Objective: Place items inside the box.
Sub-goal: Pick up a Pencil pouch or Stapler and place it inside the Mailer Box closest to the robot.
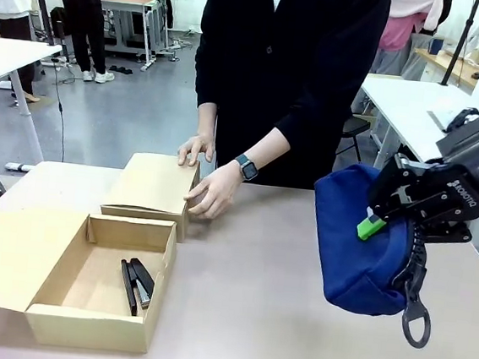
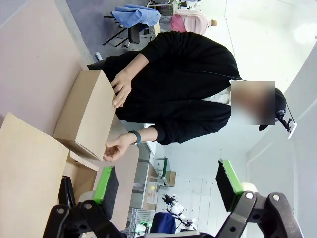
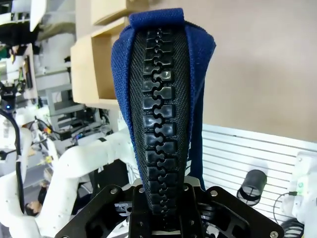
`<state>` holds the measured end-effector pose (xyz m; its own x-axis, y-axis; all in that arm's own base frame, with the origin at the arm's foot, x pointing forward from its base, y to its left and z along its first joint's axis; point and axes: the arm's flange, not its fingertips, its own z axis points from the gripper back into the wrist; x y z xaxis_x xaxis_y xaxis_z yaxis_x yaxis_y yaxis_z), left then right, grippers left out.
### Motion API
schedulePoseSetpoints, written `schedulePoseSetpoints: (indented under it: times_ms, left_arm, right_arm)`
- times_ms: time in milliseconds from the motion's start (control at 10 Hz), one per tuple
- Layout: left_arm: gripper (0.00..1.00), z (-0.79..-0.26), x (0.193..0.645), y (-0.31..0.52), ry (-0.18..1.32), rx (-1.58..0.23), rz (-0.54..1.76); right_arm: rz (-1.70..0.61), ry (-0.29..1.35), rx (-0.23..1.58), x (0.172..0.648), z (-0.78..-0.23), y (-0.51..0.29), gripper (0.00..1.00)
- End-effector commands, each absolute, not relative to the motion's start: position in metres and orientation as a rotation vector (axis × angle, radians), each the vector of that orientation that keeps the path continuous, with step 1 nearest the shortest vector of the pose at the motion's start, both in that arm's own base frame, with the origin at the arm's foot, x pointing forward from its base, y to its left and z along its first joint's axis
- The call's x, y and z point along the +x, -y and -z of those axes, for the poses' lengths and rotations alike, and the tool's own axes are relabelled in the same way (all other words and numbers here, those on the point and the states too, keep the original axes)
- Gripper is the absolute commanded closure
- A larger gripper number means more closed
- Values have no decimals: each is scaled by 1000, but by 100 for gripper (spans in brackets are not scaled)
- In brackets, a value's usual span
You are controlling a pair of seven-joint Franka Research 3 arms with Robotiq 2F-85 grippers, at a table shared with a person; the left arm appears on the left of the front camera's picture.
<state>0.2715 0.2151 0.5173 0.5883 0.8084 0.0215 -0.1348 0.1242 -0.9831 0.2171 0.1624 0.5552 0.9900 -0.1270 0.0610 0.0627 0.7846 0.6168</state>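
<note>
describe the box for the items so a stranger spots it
On the left of the table stand two tan cartons. The box is the nearer one: open, flap spread leftward, black stapler inside, whereas the smaller carton behind it is shut, held by the person's hands.

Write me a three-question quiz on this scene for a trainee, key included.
1. What does the right gripper hold? A) stapler B) blue pouch C) knife
2. True or false: the open box is empty.
3. Fill in: the person's hands rest on the smaller ____.
Key: 1 B. 2 False, a stapler lies inside. 3 carton.
</note>
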Motion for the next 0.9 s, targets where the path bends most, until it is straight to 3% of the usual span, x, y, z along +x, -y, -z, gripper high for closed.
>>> schedulePoseSetpoints:
  times_ms: [0,500,800]
  left_arm:
    - [0,-516,270,-213,684,-1280,-750]
    - [0,-516,270,-213,684,-1280,-750]
    - [0,-516,270,-213,684,-1280,-750]
  right_arm:
    - [95,89,666,203,-509,-151,93]
    - [112,69,646,218,-504,-161,93]
    - [126,128,659,266,-493,-259,93]
